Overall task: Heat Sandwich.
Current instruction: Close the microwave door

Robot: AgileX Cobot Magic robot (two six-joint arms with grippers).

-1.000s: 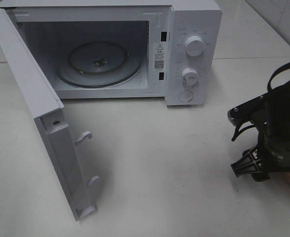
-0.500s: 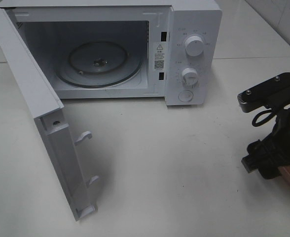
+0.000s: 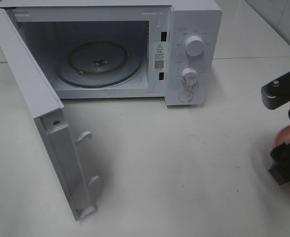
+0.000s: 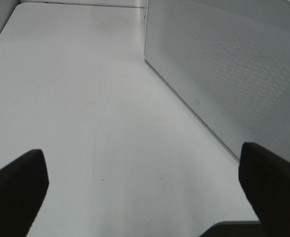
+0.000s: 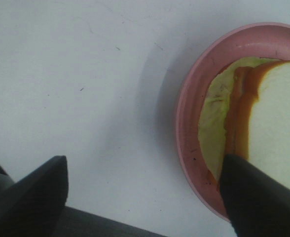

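The sandwich [image 5: 278, 123], white bread over an orange-red filling and a yellowish-green layer, lies on a round pink plate [image 5: 189, 113] in the right wrist view. My right gripper [image 5: 145, 197] hangs open above the plate's edge, one finger [image 5: 253, 197] over the sandwich and the other finger [image 5: 36, 192] over bare table. In the high view only a sliver of the pink plate [image 3: 287, 133] shows behind the right arm [image 3: 283, 89] at the right border. My left gripper [image 4: 145, 192] is open and holds nothing, low over the table beside the microwave's door [image 4: 224, 74].
The white microwave [image 3: 194, 19] stands at the back, its door [image 3: 36, 98] swung wide toward the front left. A glass turntable [image 3: 99, 63] lies in the cavity. Two knobs and a button sit on its right panel. The left arm is outside the high view.
The right arm has swung to the right, toward the border of the high view, and a strip of the pink plate now shows beside it. Microwave and door have not moved.
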